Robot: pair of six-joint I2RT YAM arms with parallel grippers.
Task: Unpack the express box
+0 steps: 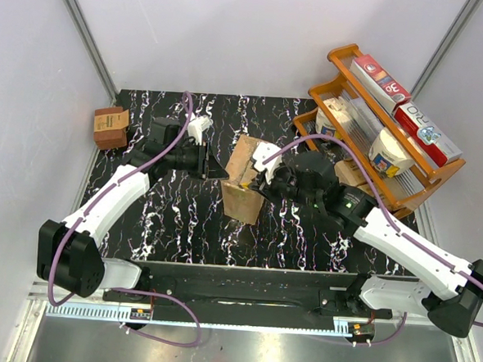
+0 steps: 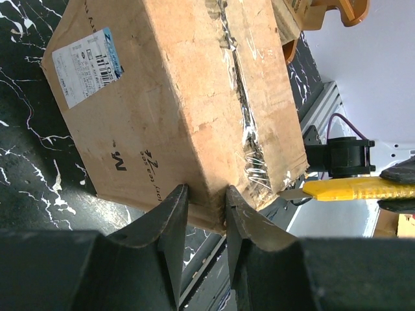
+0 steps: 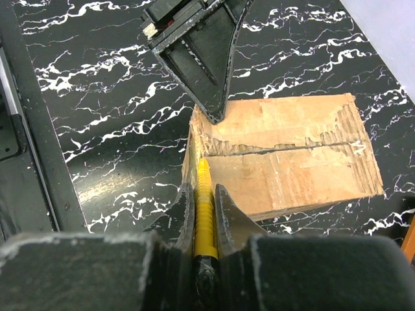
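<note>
Express box (image 1: 244,179) sits mid-bench, tipped up on one side, white label (image 2: 87,65) on a side face, taped seam (image 3: 285,148) facing my right arm. Corrugated card: probably stiff on the edges, soft and dentable on panels, likely light. Tape looks slick and wrinkled. Best hold is on a corner or hard edge, clear of the seam.

My left fingers (image 2: 176,207) are clamped over the box's near edge, bracing it. My right fingers (image 3: 187,210) are closed on a yellow knife (image 3: 205,207), with its tip at the seam's end.

Orange rack (image 1: 347,58) stands at the far-right bench corner, small brown box (image 1: 111,126) at the far-left corner.
</note>
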